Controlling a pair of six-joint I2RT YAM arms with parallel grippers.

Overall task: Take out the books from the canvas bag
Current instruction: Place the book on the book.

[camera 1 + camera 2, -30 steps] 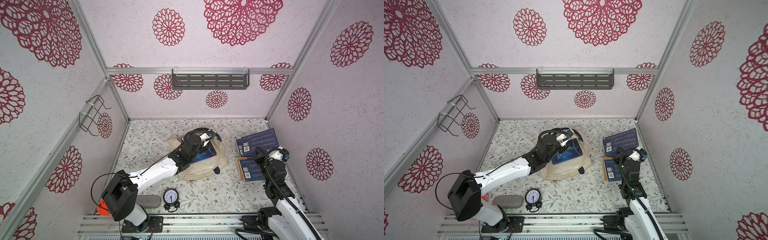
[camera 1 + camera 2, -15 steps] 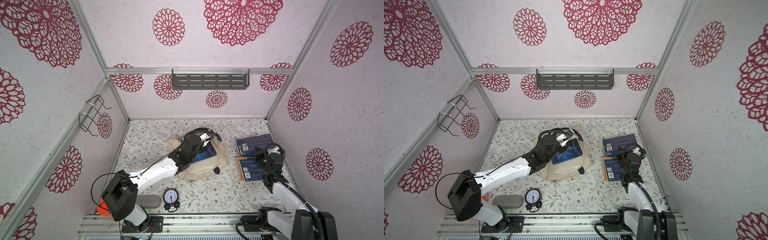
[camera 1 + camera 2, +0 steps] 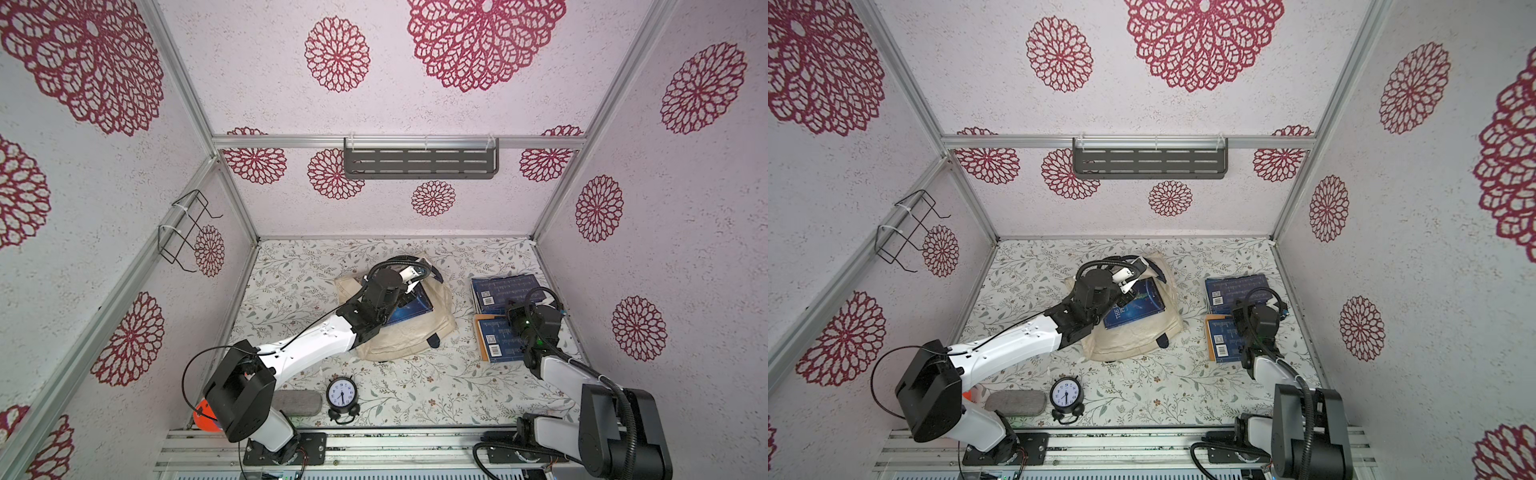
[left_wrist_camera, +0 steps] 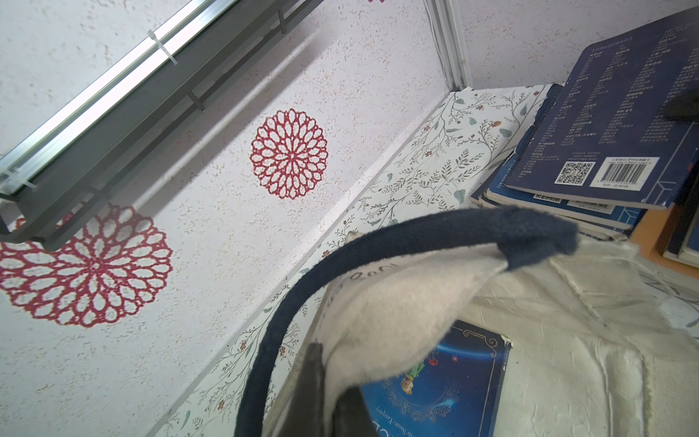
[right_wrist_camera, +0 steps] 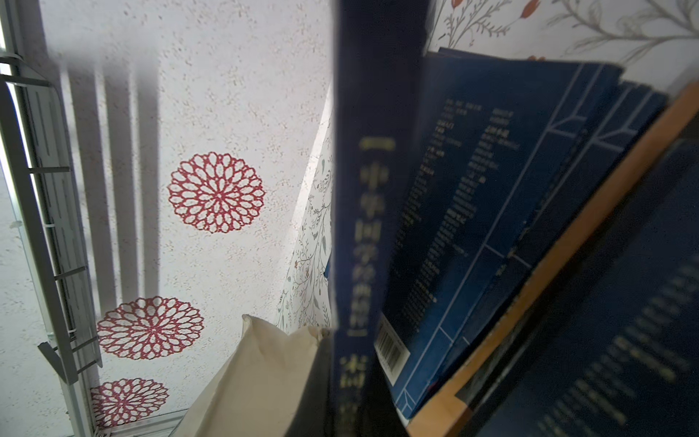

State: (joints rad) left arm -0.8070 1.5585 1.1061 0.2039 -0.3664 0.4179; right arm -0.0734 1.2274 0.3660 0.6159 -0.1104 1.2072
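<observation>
Cream canvas bag [image 3: 415, 336] slumped mid-table, blue picture book [image 3: 1138, 309] lying in its open mouth. Other books [image 3: 494, 291] in two piles by R wall. L gripper [image 4: 333, 389] pinches bag's lifted rim. R gripper [image 3: 512, 309] clamped on navy book [image 5: 355, 189] at far pile.

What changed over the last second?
The right hand brought its navy book down onto the far stack and still grips it; the arm folded low, elbow toward the front rail. Unchanged: left hand pinching the canvas bag rim, near stack, clock.
</observation>
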